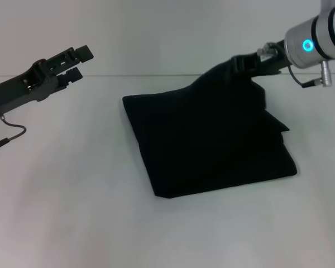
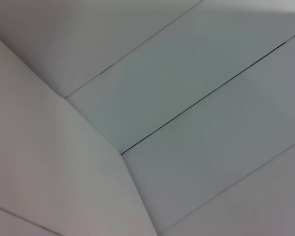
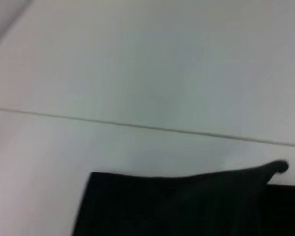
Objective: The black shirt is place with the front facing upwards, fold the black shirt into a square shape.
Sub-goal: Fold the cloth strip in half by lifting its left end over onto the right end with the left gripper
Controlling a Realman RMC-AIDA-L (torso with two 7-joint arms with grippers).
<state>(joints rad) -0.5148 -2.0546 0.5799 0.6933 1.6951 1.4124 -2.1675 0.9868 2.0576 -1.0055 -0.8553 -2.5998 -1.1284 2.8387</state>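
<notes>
The black shirt (image 1: 209, 142) lies folded into a rough square on the white table (image 1: 72, 195), no lettering showing. Its far right corner is lifted off the table. My right gripper (image 1: 240, 61) is shut on that lifted corner, above the table's back edge. The shirt also shows in the right wrist view (image 3: 177, 204), with the pinched corner tip sticking out. My left gripper (image 1: 78, 61) hangs empty above the table's far left, well away from the shirt, its jaws apart. The left wrist view shows only wall panels.
A white wall rises behind the table's back edge (image 1: 128, 75). A thin cable (image 1: 8, 137) hangs from the left arm. Bare table surface lies left of and in front of the shirt.
</notes>
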